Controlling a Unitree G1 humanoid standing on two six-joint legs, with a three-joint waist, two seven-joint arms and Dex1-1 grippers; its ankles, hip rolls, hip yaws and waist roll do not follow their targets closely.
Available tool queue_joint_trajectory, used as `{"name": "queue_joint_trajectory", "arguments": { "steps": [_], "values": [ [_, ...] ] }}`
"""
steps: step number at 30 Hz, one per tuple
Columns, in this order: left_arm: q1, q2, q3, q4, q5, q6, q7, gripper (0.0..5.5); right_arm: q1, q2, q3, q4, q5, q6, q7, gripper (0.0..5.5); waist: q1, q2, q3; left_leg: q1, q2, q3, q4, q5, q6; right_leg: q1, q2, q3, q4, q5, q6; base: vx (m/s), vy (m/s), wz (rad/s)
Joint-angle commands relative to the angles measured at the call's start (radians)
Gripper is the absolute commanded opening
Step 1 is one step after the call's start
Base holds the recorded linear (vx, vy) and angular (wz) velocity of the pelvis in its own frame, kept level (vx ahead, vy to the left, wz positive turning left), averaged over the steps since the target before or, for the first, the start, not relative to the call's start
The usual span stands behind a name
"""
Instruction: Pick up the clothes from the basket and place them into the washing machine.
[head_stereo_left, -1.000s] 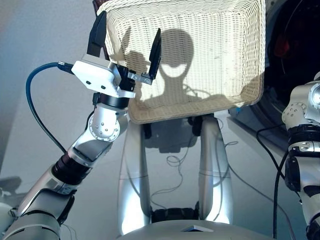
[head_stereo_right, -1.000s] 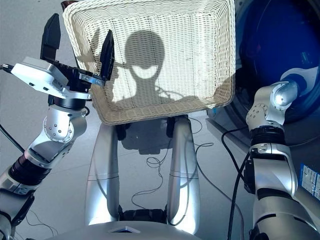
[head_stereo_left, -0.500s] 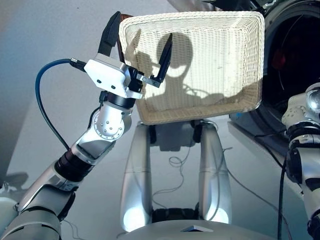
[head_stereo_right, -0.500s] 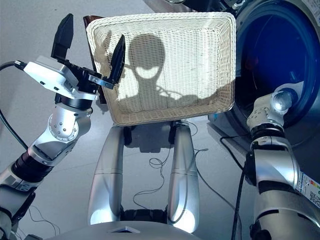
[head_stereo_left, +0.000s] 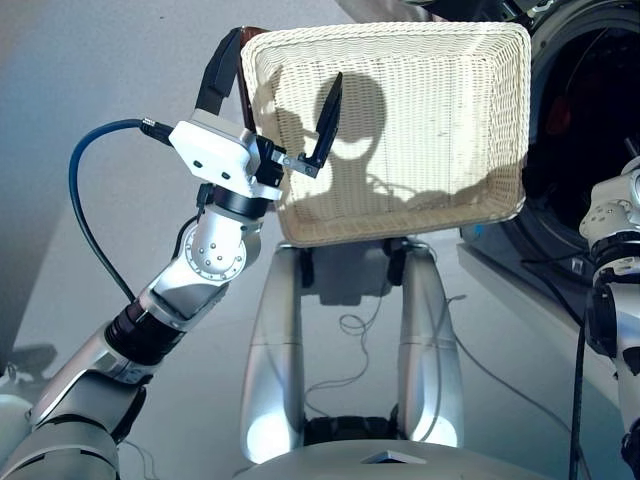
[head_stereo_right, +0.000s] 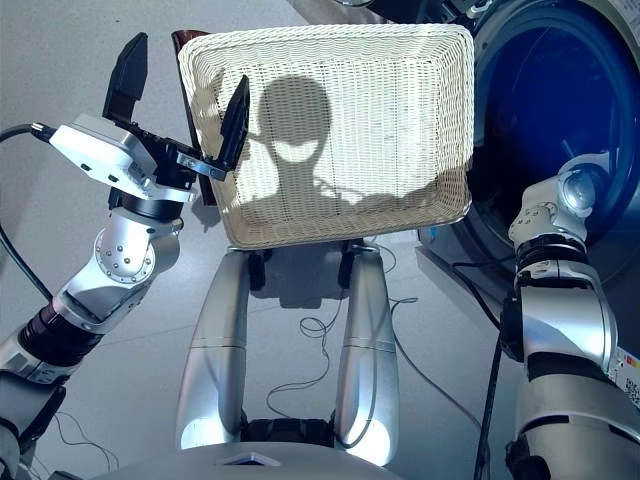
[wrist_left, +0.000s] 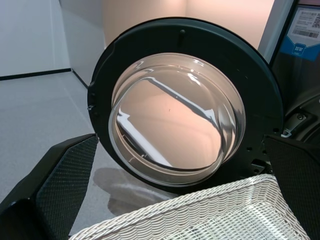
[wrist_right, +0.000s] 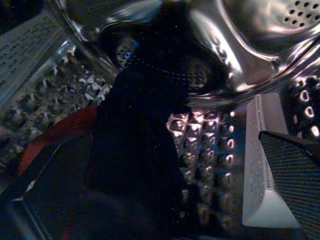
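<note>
The cream-white wicker basket (head_stereo_left: 400, 215) stands in front of me with nothing inside, only shadow on its weave. My left gripper (head_stereo_left: 282, 60) is open over the basket's left rim, and its wrist view looks across the rim (wrist_left: 200, 210) at the porthole door (wrist_left: 175, 115). The washing machine (head_stereo_right: 540, 110) is at the right with its drum open. My right arm reaches into it. Inside the drum, my right gripper (wrist_right: 175, 145) is open above a navy cloth (wrist_right: 135, 130) and a coral-red cloth (wrist_right: 60, 132) lying on the perforated steel wall.
A dark brown object (head_stereo_right: 182, 42) shows behind the basket's far left corner. Thin cables (head_stereo_left: 350, 325) lie on the grey floor under the basket. A blue cable (head_stereo_left: 85, 200) loops off my left arm. A labelled panel (wrist_left: 305, 25) rises beside the door.
The whole picture shifted a second ago as the camera moved. Since half a second ago my right arm has pushed a little farther toward the drum. The left gripper stays open.
</note>
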Motion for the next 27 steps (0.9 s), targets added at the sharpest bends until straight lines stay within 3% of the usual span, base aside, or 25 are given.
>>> {"name": "queue_joint_trajectory", "arguments": {
  "steps": [1, 9, 13, 18, 21, 27],
  "values": [
    [0.021, -0.045, 0.03, -0.1, 0.015, -0.051, 0.003, 5.5, 0.005, -0.098, 0.035, -0.15, -0.006, -0.122, -0.003, 5.5, -0.021, 0.008, -0.017, 0.077, 0.021, -0.012, -0.117, 0.033, -0.057, 0.057, 0.023, 0.012, -0.078, 0.015, 0.031, 0.0, 0.0, 0.0],
    [0.051, -0.076, 0.065, -0.087, 0.01, -0.041, 0.005, 5.5, 0.211, 0.053, 0.066, -0.568, -0.096, -0.161, 0.051, 5.5, -0.04, -0.01, -0.017, 0.073, 0.022, -0.005, -0.12, 0.037, -0.051, 0.047, 0.031, 0.024, -0.086, 0.026, 0.031, 0.0, 0.0, 0.0],
    [0.065, -0.078, 0.078, -0.083, 0.018, -0.038, -0.001, 5.5, 0.313, 0.097, 0.105, -0.716, -0.185, -0.147, 0.087, 5.5, -0.045, -0.014, -0.017, 0.068, 0.019, -0.004, -0.12, 0.042, -0.047, 0.042, 0.032, 0.028, -0.089, 0.033, 0.031, 0.0, 0.0, 0.0],
    [0.105, -0.059, 0.094, -0.074, 0.032, -0.031, -0.021, 5.5, 0.415, 0.044, 0.21, -0.889, -0.384, -0.074, 0.158, 5.5, -0.05, -0.02, -0.017, 0.063, 0.02, 0.003, -0.121, 0.048, -0.045, 0.037, 0.032, 0.031, -0.093, 0.042, 0.031, 0.0, 0.0, 0.0],
    [0.124, -0.044, 0.099, -0.078, 0.043, -0.031, -0.038, 5.5, 0.452, 0.021, 0.257, -0.961, -0.413, -0.059, 0.226, 5.5, -0.051, -0.021, -0.017, 0.06, 0.02, 0.004, -0.119, 0.049, -0.044, 0.035, 0.032, 0.035, -0.096, 0.049, 0.032, 0.0, 0.0, 0.0],
    [0.154, -0.024, 0.094, -0.075, 0.04, -0.029, -0.087, 5.5, 0.474, -0.031, 0.407, -1.026, -0.314, -0.006, 0.464, 5.5, -0.045, -0.022, -0.017, 0.056, 0.018, 0.007, -0.12, 0.056, -0.046, 0.035, 0.029, 0.035, -0.101, 0.059, 0.037, 0.0, 0.0, 0.0]
  ]
}}
